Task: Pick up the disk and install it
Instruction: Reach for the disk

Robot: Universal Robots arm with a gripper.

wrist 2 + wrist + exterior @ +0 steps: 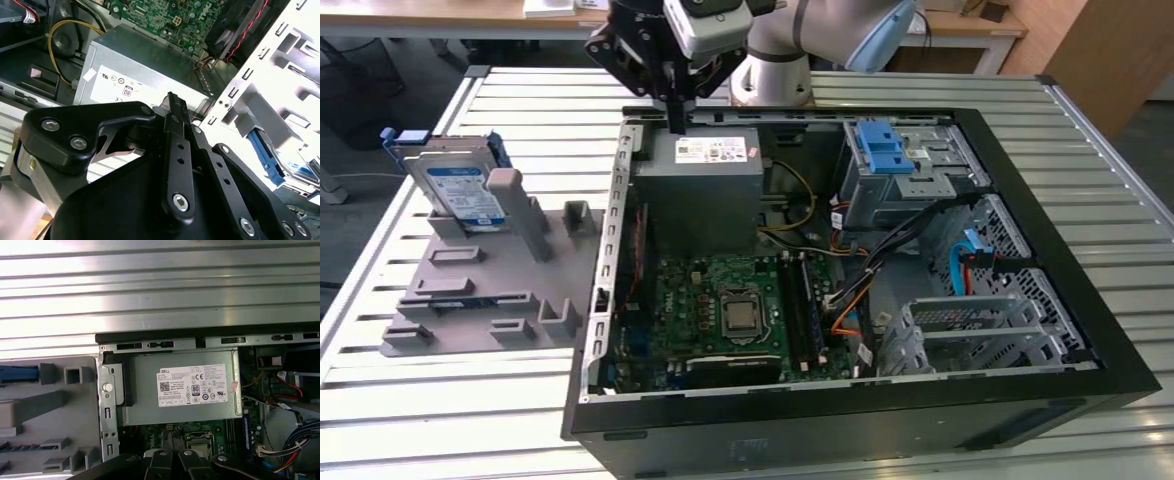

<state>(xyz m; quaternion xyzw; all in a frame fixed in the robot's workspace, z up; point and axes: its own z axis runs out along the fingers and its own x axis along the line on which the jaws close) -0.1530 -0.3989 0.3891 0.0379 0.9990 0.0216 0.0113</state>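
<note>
Pick-up not begun: disk untouched, gripper empty.
On the table, your gripper hangs pressed together over the open case's power supply; the grey rack on the exterior view's left holds the disk upright, well apart. The pick, I judge, calls for crossing over and spreading.

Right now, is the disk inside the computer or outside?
Outside. The disk stands upright in the grey holder beside the case.
</note>
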